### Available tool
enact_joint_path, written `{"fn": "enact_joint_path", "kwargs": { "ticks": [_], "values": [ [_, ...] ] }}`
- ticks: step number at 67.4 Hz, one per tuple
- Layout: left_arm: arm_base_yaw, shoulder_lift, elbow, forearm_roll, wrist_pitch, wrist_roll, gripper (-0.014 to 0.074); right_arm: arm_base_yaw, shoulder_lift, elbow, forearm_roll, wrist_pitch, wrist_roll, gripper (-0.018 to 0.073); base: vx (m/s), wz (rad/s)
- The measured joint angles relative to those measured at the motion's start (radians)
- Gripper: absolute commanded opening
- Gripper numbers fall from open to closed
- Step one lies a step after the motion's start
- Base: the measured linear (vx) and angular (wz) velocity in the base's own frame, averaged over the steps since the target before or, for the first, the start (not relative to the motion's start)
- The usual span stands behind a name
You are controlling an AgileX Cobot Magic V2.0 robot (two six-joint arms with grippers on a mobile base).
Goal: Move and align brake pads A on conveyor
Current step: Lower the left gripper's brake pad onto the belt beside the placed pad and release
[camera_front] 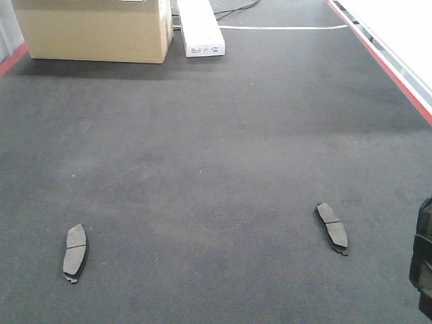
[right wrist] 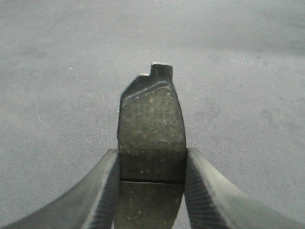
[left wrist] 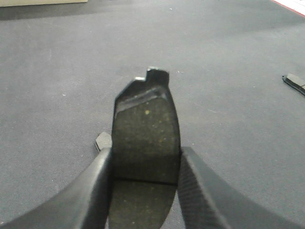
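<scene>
Conveyor [camera_front: 216,155] carries two brake pads lying flat: one pad [camera_front: 75,252] toward its near left, another pad [camera_front: 331,227] toward its near right, well apart. Left gripper [left wrist: 145,167] has its jaws clamped on the sides of a third pad [left wrist: 145,138], above the conveyor. Right gripper [right wrist: 151,169] likewise has its jaws clamped on a fourth pad [right wrist: 151,138]. At the conveyor's far end stand a cardboard box [camera_front: 94,30] and a white box [camera_front: 200,28].

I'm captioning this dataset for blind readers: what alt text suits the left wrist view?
The left gripper clamps a flat, dark grey, speckled brake pad between its two black ribbed fingers, above the charcoal ribbed conveyor belt. Another pad's end shows at the right edge.
</scene>
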Motion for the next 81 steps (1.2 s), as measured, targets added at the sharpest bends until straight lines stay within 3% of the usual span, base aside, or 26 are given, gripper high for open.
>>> {"fn": "enact_joint_path", "kwargs": {
  "ticks": [81],
  "values": [
    [0.0, 0.001, 0.0, -0.001, -0.001, -0.009, -0.0003, 0.0, 0.0, 0.0, 0.0, 0.001, 0.0, -0.0004, 0.0, 0.0]
  ]
}}
